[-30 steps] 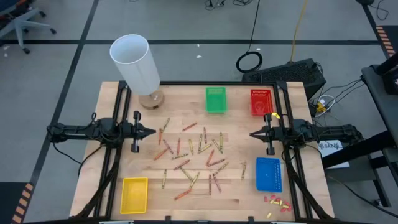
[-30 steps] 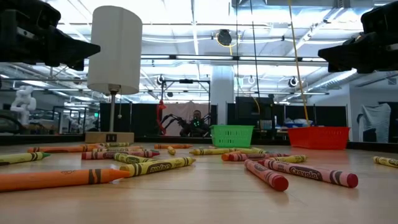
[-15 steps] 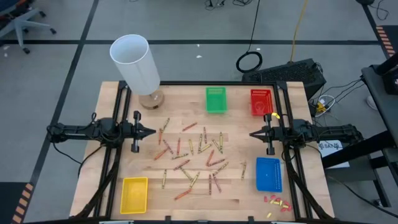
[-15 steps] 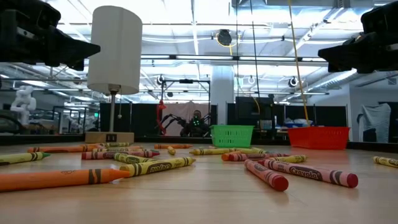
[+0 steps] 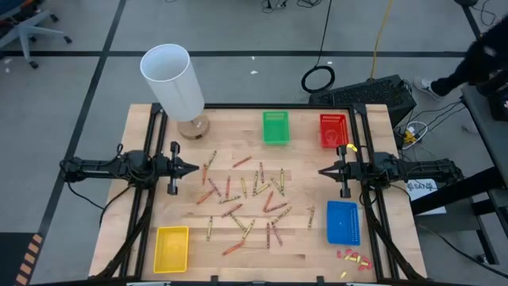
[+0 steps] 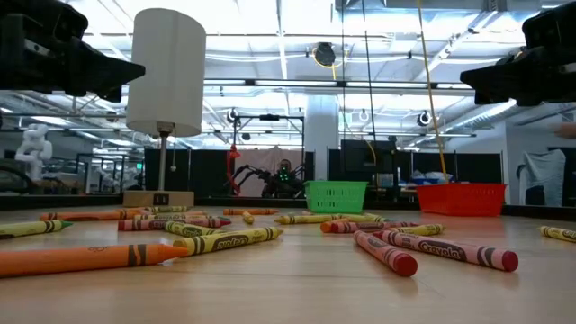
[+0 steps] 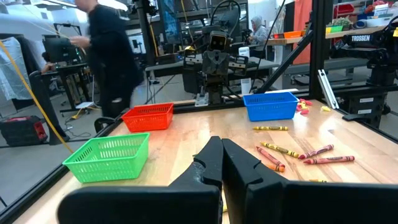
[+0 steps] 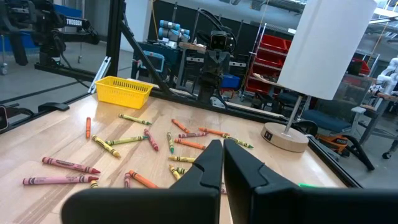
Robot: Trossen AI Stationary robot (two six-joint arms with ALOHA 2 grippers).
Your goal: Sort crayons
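While none has been sorted yet, the crayons (image 5: 244,200) lie scattered across the middle of the desk (image 5: 143,210), their long axes pointing every way, so each pick will likely need its own wrist turn. Seen from above, the pile sits between both arms: at about 4 o'clock from the left gripper (image 5: 190,168), and at about 8 o'clock from the right gripper (image 5: 324,171). Each gripper hovers at its own side of the desk, fingers clenched on nothing and tips aimed inward. The left arm looks a little nearer the closest crayons, by my judgement. Around the pile stand four baskets: green (image 5: 275,127) at 12 o'clock, red (image 5: 333,130) at 1 o'clock, blue (image 5: 343,222) at 4 o'clock, yellow (image 5: 172,247) at 7 o'clock. A lamp (image 5: 175,83) stands at 11 o'clock.
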